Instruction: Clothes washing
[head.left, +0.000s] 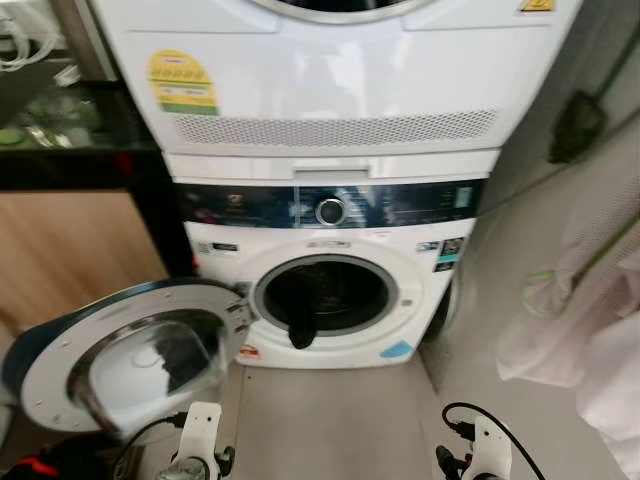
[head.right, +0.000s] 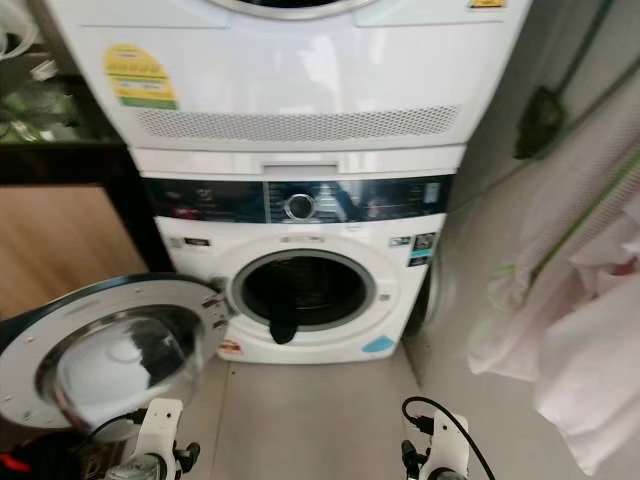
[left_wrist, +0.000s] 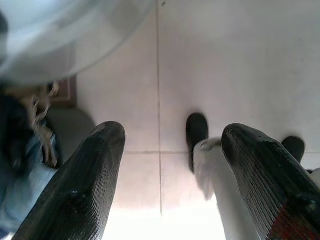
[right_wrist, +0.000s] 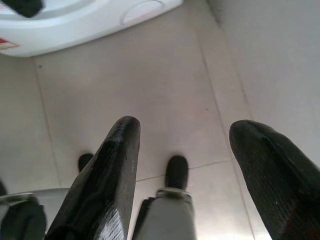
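We face the washer (head.left: 325, 290), its door (head.left: 125, 355) swung open to its left, w/ a dark garment (head.left: 301, 328) hanging over the drum's lower rim. Left tool (left_wrist: 167, 165) & right tool (right_wrist: 182, 165) hang low over the tiled floor (right_wrist: 150, 95) in front of the washer, fingers spread apart, holding nothing.

Mesh bags (head.left: 590, 290) (right wall), tiled floor (head.left: 330, 420)

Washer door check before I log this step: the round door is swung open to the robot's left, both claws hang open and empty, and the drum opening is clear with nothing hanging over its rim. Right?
Not quite. In the left eye view a dark garment hangs over the drum opening's lower rim. The rest holds: the washer door is open to the robot's left, and the left claw and right claw hang open and empty.
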